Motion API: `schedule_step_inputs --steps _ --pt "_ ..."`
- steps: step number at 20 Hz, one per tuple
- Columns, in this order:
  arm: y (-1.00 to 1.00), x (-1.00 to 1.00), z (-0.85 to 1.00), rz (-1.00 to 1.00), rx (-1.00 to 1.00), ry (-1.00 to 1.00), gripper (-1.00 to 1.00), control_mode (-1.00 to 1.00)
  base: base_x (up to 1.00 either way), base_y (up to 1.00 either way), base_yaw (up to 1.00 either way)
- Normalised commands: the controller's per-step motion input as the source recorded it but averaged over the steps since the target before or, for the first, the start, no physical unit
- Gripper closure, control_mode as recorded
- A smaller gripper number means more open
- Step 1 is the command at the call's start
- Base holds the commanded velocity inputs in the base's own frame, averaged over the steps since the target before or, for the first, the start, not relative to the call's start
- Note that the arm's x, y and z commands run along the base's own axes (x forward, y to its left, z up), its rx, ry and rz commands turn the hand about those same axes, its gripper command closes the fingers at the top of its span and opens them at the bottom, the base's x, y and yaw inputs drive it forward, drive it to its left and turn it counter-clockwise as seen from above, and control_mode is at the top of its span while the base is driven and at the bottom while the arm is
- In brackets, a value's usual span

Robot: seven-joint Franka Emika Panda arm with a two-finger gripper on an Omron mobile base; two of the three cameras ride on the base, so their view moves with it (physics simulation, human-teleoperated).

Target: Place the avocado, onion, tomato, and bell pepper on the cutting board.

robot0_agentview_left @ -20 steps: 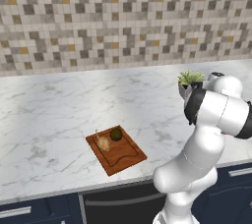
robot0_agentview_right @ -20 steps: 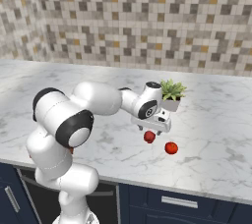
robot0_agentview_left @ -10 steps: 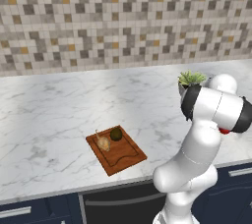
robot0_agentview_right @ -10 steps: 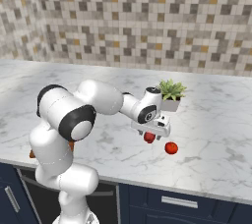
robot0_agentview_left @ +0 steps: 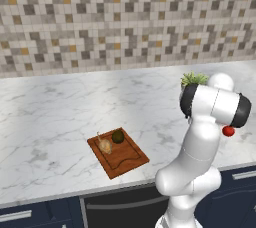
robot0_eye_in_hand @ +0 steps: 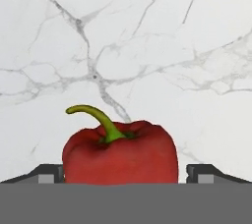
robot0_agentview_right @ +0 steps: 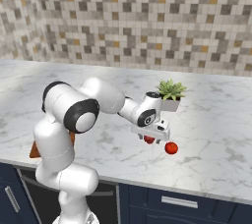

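even, bright rendered light, soft faint shadows, no glare, slightly coarse detail

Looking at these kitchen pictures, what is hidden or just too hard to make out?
- Bell pepper, hand view: its lower part is cut off at the bottom; whether the fingertips touch it cannot be told.
- Bell pepper, right base view: mostly behind the gripper.
- Tomato, left base view: partly behind the arm.
- Cutting board, right base view: just a corner shows past the arm.
- Onion, left base view: too small for detail.
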Motion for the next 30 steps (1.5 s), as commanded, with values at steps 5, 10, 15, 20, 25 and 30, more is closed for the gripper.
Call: schedule_step_inputs --steps 5,10,15,20,25,30 --pt "0.00 0.00 -0.09 0.00 0.00 0.00 1.00 -1.00 0.00 0.00 0.00" --pt "0.14 0.00 0.47 0.00 0.00 -0.04 1.00 -1.00 0.00 0.00 0.00" --pt "0.64 -0.09 0.86 0.02 0.00 -0.05 1.00 -1.00 0.00 0.00 0.00" --pt "0.84 -0.34 0.70 0.03 0.00 -0.07 1.00 -1.00 0.00 0.00 0.00" --pt "0.72 -0.64 0.49 0.03 0.00 -0.13 1.00 -1.00 0.00 0.00 0.00" --pt "0.72 -0.87 0.29 0.02 0.00 -0.17 1.00 -1.00 0.00 0.00 0.00"
